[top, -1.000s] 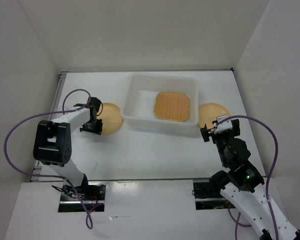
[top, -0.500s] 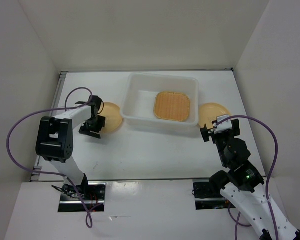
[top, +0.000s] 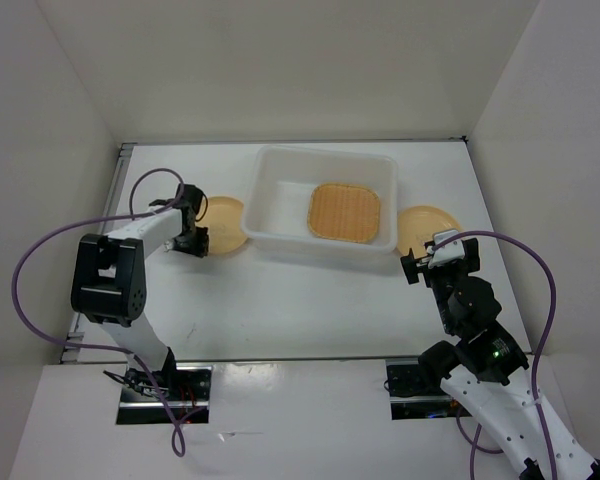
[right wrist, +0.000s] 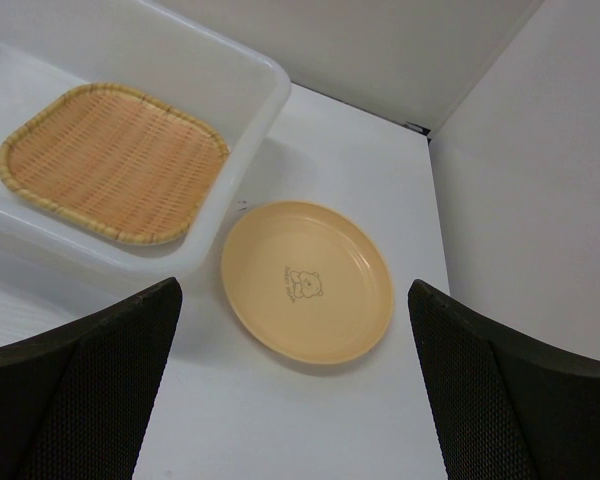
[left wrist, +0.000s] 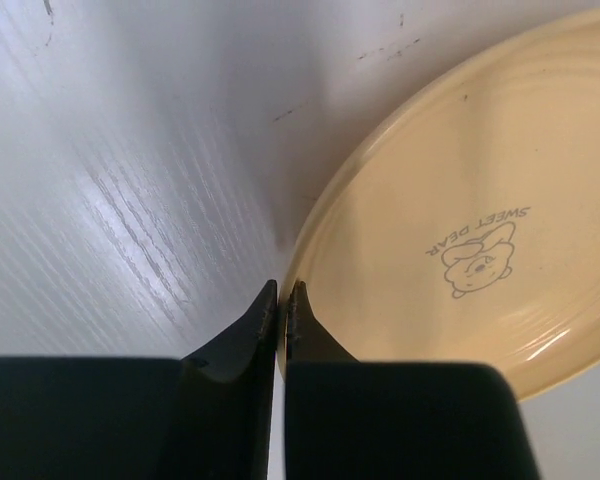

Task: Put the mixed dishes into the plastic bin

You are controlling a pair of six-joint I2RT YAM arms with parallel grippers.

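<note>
The translucent white plastic bin (top: 272, 205) stands at the back centre with the square woven tray (top: 345, 212) lying inside it. One pale-orange plate (top: 225, 222) lies left of the bin. My left gripper (top: 194, 243) is shut on its left rim; in the left wrist view the fingers (left wrist: 282, 290) pinch the edge of the plate (left wrist: 460, 220). The second plate (top: 427, 221) lies right of the bin. My right gripper (top: 425, 262) is open and empty just in front of it, and in the right wrist view the plate (right wrist: 350, 250) lies ahead between the fingers. No clear cups are in view.
White walls enclose the table on the left, back and right. The right plate lies between the bin's wall (right wrist: 265, 95) and the right-hand wall (right wrist: 540, 180). Purple cables loop off both arms.
My left gripper has moved a little away from me along the left plate's rim, and the plate has shifted slightly toward the back. The right arm has not moved.
</note>
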